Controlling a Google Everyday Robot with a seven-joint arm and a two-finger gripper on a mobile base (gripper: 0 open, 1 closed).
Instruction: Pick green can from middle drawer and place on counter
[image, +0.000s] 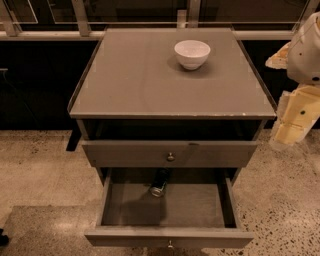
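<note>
The green can (159, 183) lies on its side at the back of the open middle drawer (175, 207), partly under the drawer above, with its silver end facing the front. The counter (145, 80) is the flat grey-brown top of the cabinet. My gripper (291, 124), cream and white, hangs at the right edge of the view. It is beside the counter's front right corner, above the floor, and well away from the can.
A white bowl (192, 54) stands on the counter at the back right. The drawer above (170, 152), with a round knob, sticks out a little over the can. Speckled floor (40, 170) surrounds the cabinet. A railing (50, 34) runs behind it.
</note>
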